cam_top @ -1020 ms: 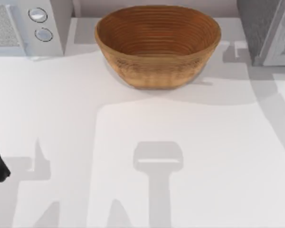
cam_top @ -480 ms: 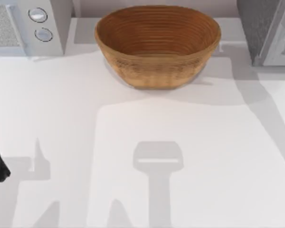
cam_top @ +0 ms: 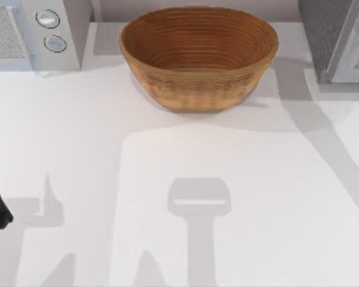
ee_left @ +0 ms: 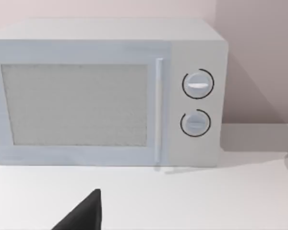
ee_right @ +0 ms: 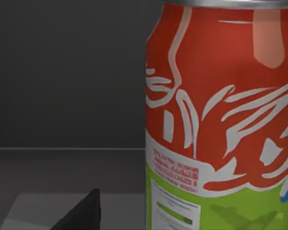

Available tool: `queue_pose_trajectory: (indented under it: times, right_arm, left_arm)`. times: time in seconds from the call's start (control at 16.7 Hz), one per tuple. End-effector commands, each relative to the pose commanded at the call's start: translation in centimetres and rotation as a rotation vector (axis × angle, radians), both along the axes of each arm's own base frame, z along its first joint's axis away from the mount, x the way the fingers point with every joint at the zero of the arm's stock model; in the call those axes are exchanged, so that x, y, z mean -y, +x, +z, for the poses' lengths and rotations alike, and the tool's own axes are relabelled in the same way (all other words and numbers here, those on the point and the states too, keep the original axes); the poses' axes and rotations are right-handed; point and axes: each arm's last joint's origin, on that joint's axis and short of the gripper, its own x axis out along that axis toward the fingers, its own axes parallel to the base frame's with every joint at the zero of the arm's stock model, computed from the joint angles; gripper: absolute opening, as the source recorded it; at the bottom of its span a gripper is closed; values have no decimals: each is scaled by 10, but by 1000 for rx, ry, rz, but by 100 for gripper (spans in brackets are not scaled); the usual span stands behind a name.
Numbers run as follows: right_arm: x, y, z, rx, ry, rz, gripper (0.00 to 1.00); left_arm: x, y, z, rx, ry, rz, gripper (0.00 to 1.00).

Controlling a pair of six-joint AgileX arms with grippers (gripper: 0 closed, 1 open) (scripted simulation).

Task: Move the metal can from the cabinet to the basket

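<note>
Shadows near the cabinet [cam_top: 335,36] had shifted since earlier. The metal can [ee_right: 221,124] stood upright in its dark interior, close before the right hand; whether either hand was apart or together could not be told. The basket [cam_top: 198,57] sat on the table [cam_top: 167,155].

The metal can [ee_right: 221,120] and the cabinet [cam_top: 338,39] are both cut off by frame edges

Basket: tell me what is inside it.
The basket holds nothing that shows: just bare ribbed wicker rings down its inner wall. Its near wall covers a strip of the bottom. The metal can stands upright in a dark grey enclosure.
</note>
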Motion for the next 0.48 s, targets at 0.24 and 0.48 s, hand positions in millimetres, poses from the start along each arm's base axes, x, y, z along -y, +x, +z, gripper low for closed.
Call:
queue_pose_trajectory:
  times: [0.24, 0.48]
  right_arm:
    - [-2, 23, 3, 3, 1, 1, 100]
    - [-1, 54, 2, 3, 1, 1, 100]
  left_arm:
    - [0, 0, 0, 0, 0, 0, 100]
    - [0, 0, 0, 0, 0, 0, 100]
